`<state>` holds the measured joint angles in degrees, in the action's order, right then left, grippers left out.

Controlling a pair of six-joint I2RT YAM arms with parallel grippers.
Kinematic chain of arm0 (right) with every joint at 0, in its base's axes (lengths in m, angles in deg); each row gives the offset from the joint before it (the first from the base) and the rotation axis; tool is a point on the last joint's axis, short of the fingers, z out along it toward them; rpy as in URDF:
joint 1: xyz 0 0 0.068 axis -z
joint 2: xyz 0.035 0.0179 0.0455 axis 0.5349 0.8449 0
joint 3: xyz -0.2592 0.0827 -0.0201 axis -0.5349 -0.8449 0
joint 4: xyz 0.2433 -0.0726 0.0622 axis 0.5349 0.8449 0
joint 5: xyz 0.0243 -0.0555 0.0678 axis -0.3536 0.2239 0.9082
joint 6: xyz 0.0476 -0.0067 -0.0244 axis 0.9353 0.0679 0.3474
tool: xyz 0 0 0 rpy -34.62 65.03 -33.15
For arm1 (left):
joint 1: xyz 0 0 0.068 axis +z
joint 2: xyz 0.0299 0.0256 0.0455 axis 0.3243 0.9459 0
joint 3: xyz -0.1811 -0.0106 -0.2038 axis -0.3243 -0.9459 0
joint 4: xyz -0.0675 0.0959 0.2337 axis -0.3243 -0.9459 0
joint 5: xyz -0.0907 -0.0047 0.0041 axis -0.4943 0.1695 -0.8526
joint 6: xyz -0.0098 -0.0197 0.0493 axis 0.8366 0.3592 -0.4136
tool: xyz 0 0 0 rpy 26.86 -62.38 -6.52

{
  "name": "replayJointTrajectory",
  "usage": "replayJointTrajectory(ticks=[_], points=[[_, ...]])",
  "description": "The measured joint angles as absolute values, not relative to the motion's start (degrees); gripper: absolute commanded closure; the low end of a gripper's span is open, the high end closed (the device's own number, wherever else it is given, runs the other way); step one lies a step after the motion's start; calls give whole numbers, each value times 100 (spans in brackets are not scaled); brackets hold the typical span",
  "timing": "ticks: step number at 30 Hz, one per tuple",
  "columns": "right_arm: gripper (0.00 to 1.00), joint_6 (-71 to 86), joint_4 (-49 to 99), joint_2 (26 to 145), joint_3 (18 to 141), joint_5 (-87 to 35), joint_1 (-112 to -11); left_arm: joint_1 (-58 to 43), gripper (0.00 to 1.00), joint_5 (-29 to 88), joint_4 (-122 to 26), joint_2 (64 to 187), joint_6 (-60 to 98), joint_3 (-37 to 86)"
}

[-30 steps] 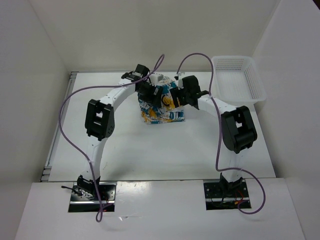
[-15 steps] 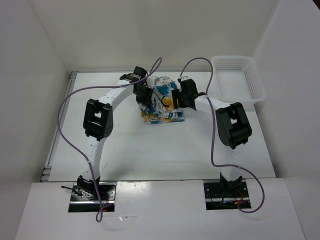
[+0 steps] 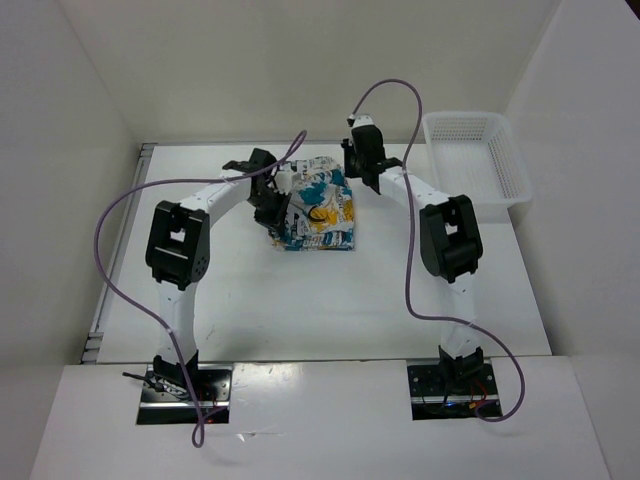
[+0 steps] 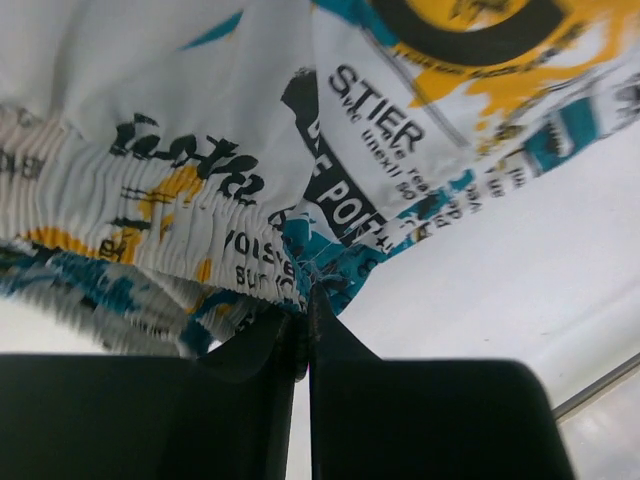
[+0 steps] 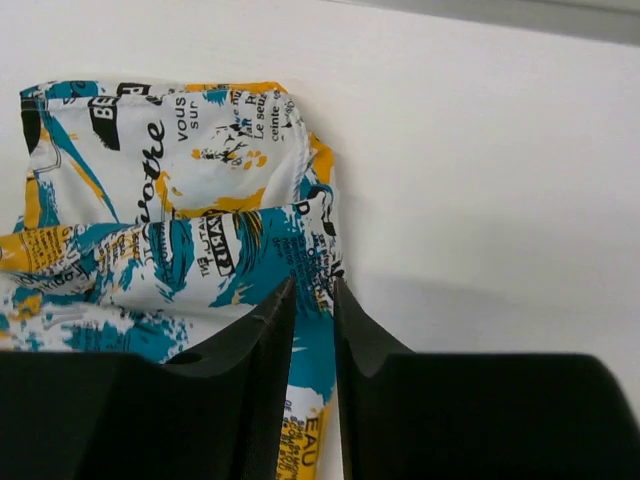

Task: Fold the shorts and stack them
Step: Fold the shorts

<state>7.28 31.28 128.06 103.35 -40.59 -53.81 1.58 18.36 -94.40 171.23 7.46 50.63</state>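
Observation:
The shorts [image 3: 318, 205], white with a teal, yellow and black print, lie folded on the table [image 3: 330, 300] between the two arms. My left gripper [image 3: 272, 208] is at their left edge. In the left wrist view its jaws [image 4: 303, 298] are shut on the teal hem of the shorts [image 4: 200, 190], next to the gathered waistband. My right gripper [image 3: 361, 172] is at their back right corner. In the right wrist view it [image 5: 312, 285] stands over the right edge of the shorts [image 5: 180, 230], open by a narrow gap through which flat fabric shows.
A white perforated plastic basket [image 3: 476, 155] stands at the back right, its rim close to the right arm's forearm. White walls enclose the table on the left, back and right. Purple cables loop above both arms.
The shorts have gone from a raised bunch to a flatter fold, shifted slightly left. The left jaws have shut on the hem. The right jaws have narrowed and that gripper has moved back.

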Motion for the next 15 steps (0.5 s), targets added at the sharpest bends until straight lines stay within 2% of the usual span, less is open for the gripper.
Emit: replayJointTrajectory(ticks=[1, 5, 9, 15], points=[[81, 735, 3119, 12874, 10401, -4031, -5399, 165, 88, 1834, -9433, 17195, 746, 5002], [94, 818, 3134, 13171, 10480, -3814, -5434, 250, 88, 1808, -9411, 17318, 746, 4912], [100, 905, 3215, 13444, 10495, -3644, -5491, 427, 87, 1786, -9350, 17318, 748, 4904], [100, 1131, 3289, 13862, 10958, -3519, -5600, 567, 86, 1788, -9326, 17318, 748, 4829]])
